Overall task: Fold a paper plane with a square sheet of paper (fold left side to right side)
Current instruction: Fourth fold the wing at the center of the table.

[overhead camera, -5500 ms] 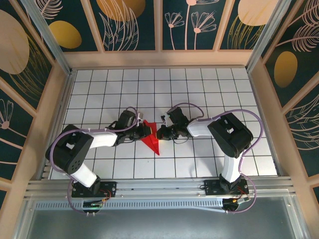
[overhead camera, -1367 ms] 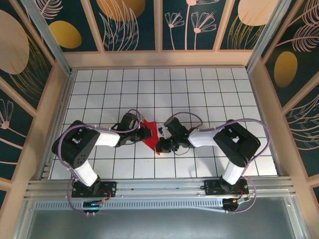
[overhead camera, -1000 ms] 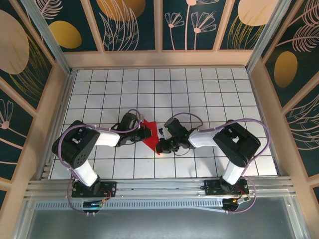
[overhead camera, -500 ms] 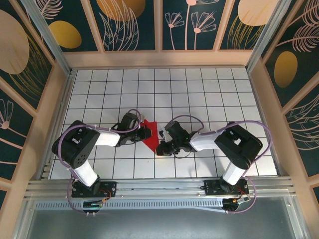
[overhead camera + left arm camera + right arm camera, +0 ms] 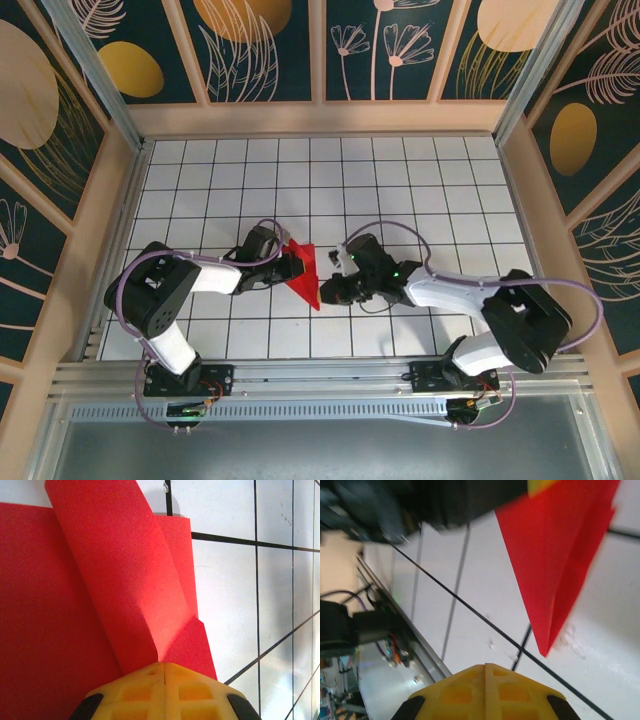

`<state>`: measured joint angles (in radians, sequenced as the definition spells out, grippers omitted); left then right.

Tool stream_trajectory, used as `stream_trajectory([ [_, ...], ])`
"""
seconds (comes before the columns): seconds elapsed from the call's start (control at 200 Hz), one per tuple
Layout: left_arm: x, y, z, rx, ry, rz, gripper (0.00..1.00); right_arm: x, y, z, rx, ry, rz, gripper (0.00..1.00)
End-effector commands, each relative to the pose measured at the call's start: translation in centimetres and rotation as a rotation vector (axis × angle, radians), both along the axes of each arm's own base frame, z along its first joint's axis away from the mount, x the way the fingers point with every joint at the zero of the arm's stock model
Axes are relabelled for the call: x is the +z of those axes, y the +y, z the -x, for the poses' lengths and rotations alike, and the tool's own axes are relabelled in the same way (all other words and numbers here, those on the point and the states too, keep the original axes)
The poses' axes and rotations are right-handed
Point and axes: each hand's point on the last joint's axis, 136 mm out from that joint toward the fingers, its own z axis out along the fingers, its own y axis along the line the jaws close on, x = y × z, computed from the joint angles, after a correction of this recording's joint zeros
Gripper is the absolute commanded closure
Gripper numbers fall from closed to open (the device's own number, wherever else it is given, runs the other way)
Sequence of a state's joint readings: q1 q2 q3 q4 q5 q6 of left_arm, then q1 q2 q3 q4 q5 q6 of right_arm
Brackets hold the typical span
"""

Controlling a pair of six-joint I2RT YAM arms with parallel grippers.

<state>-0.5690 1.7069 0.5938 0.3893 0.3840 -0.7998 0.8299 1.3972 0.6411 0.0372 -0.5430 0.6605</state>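
1. Left gripper (image 5: 291,268): yellow fingers pressed together, tip right on the thin bright red paper plane (image 5: 304,268) at its 9 o'clock edge. The right gripper (image 5: 333,292) is pressed together too, pinching nothing, and sits just beside the plane at about 4 o'clock.
2. The plane lies near the middle of the white gridded table (image 5: 400,180). It's a slim creased dart, nose toward 6 o'clock and wide end at 12.
3. The step in hand looks like folding the left side over to the right. Best bet is that the left one pins the crease line hard. The right one then comes in low, sweeps the flap toward 3 o'clock and runs along the fold so the edges line up. Thin paper will probably skid or crumple without that anchor.
4. It's hard to tell whether the left fingers nip a layer or just press down. One flap stands up in the left wrist view, and its underside is hidden. The right wrist view is blurry, with a dark smear across the top.
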Motion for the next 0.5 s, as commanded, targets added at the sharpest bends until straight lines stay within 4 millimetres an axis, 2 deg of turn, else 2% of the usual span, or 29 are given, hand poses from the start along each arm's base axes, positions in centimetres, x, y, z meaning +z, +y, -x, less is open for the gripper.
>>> stream_trajectory([
  [0.0, -4.5, 3.3, 2.0, 0.040, 0.114, -0.175, 1.00, 0.8, 0.1, -1.4, -0.019, -0.045, -0.011, 1.00],
  [0.29, -4.4, 3.2, 2.1, 0.041, 0.112, -0.169, 1.00, -1.4, 3.6, -3.7, -0.040, -0.043, -0.022, 1.00],
  [0.495, -4.5, 3.1, 2.1, 0.039, 0.117, -0.162, 1.00, -3.0, 4.7, -5.3, -0.057, -0.040, 0.007, 1.00],
])
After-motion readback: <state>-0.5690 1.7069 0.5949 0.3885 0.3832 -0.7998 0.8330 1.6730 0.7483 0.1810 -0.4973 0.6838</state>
